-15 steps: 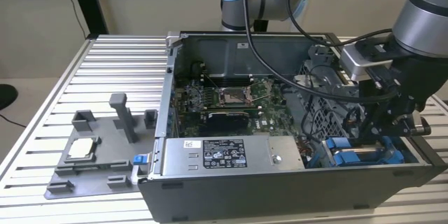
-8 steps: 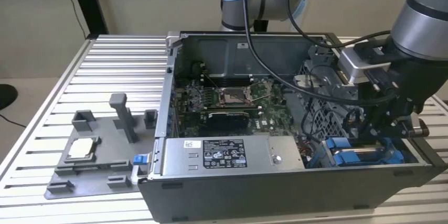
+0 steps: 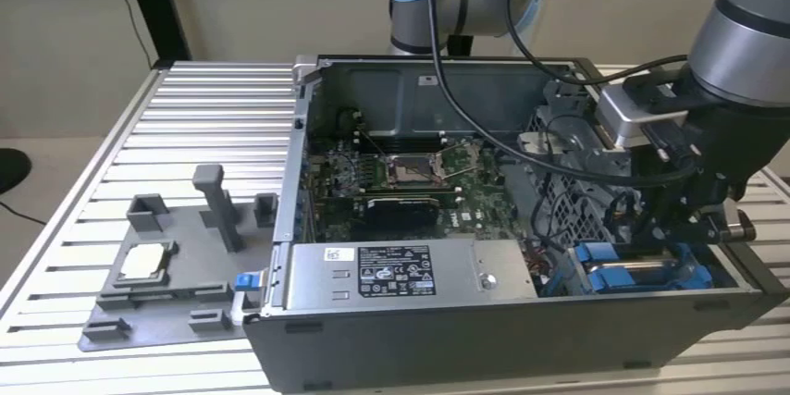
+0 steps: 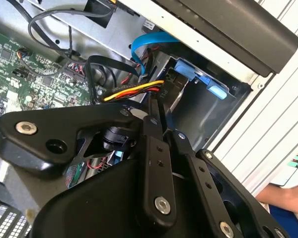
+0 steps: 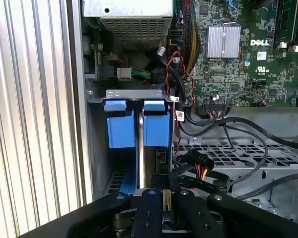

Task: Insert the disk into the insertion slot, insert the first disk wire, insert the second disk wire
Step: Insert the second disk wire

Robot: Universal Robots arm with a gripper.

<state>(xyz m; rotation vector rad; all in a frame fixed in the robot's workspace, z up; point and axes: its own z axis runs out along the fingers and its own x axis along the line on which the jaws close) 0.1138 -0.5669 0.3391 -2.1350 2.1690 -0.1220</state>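
Fingers [image 5: 165, 191] stand nearly closed, pinching the black end of a wire plug [image 4: 156, 99] with red, yellow and black leads, inside the open computer case [image 3: 494, 339].

Disk [image 3: 632, 275]: silver-grey, seated in a bright blue plastic carrier. It sits in the insertion slot [image 5: 134, 93], a grey metal bay at the case's corner, just beside the power supply [image 3: 395, 270]. In the first wrist view the disk [image 5: 140, 148] stands on edge between two blue tabs, directly ahead of the fingers. In the second wrist view a flat blue cable [image 4: 144, 42] curves down toward the bay.

Case interior: green circuit board [image 3: 395, 173] at the centre; perforated grey metal cage [image 5: 228, 153] beside the slot; black cables looping across it.

Surface: worktop [image 3: 185, 136] of ribbed aluminium slats. A grey fixture plate [image 3: 173, 265] with upright posts lies beside the case, at the exterior view's left, holding a small silver chip [image 3: 146, 261].

Room: plain beige wall behind.

Writing: a white and a black printed label on the power supply, too small to read.
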